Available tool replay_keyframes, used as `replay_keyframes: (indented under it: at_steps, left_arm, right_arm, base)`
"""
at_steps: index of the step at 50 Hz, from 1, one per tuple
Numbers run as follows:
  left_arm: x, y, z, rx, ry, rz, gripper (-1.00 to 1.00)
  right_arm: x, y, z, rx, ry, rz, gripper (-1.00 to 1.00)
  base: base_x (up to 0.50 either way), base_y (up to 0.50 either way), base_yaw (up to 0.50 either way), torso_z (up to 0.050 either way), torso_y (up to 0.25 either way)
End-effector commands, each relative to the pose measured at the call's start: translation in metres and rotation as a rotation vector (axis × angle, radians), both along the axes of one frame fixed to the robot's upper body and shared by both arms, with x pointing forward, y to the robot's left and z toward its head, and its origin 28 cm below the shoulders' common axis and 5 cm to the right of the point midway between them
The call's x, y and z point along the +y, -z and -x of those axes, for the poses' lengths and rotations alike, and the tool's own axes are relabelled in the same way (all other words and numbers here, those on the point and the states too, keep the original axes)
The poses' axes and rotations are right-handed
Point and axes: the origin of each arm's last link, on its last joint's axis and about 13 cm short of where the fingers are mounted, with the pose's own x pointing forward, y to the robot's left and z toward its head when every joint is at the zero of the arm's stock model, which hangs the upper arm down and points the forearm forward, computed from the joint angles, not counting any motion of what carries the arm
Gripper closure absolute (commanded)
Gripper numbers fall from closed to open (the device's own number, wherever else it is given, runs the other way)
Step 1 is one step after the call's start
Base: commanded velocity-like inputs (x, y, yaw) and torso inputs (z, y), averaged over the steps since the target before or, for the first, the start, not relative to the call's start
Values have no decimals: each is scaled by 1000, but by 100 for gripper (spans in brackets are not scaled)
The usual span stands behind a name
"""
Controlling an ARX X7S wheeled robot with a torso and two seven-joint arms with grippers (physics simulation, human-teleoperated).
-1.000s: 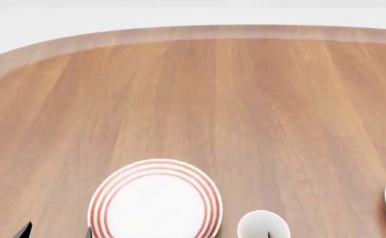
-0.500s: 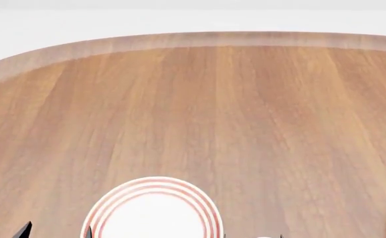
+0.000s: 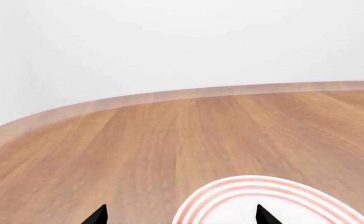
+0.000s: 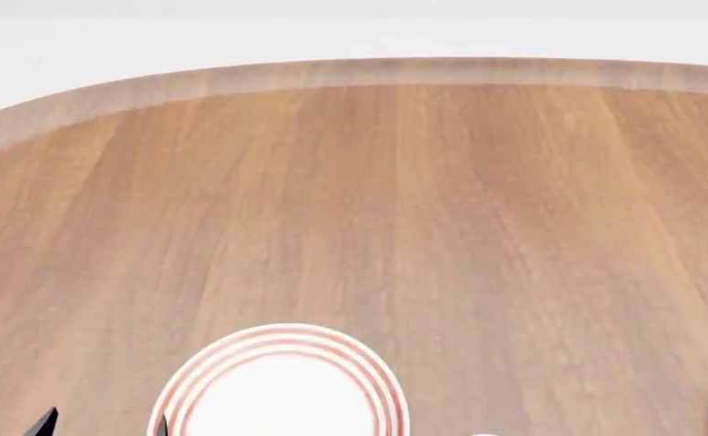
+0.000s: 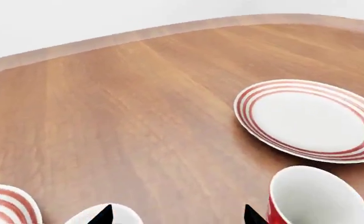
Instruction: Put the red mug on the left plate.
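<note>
While the smooth, wood-grain table (image 4: 451, 200) with its rounded edge fills the head view, the left plate (image 4: 284, 386), round, glossy white with thin red rings, sits at the near edge beside the left gripper (image 3: 180, 215), whose black fingertips stand apart. The right gripper (image 5: 176, 215) is also spread, empty. The red mug (image 5: 319, 198), white inside, sits just beside it, near the second ringed plate (image 5: 310, 119), with a white mug's rim (image 5: 107, 215) at the other fingertip.

A dining setting: rounded wooden table (image 4: 451, 209) laid with ringed plates (image 5: 310, 119).
</note>
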Motion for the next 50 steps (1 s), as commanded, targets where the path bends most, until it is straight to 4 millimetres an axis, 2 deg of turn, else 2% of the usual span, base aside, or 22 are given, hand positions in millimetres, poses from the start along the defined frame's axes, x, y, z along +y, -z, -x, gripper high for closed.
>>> replay_keyframes:
  at_steps: [1, 2, 3, 17, 30, 42, 50]
  left_arm:
    - [0, 1, -1, 6, -4, 0, -100]
    - [0, 1, 0, 7, -7, -2, -100]
    - [0, 1, 0, 7, -7, -2, -100]
    - [0, 1, 0, 9, -9, 4, -100]
    - [1, 1, 0, 8, -9, 6, -100]
    - [0, 1, 0, 7, -9, 6, -100]
    - [0, 0, 1, 6, -8, 5, -100]
  right_arm:
    - [-4, -28, 9, 32, 83, -83, -100]
    - [-10, -78, -3, -99, 211, -185, -100]
    - [-17, -77, 3, 5, 217, -228, -100]
    - [-17, -85, 2, 5, 234, -254, -100]
    - [-13, -78, -13, 76, 282, -343, -100]
    - [-25, -80, -21, 77, 371, -402, -100]
    - [-26, -83, -24, 83, 389, -448, -100]
  base:
    - [0, 0, 0, 0, 0]
    - [0, 0, 0, 0, 0]
    - [0, 0, 0, 0, 0]
    - [0, 0, 0, 0, 0]
    - [0, 0, 0, 0, 0]
    - [0, 0, 0, 0, 0]
    - [0, 0, 0, 0, 0]
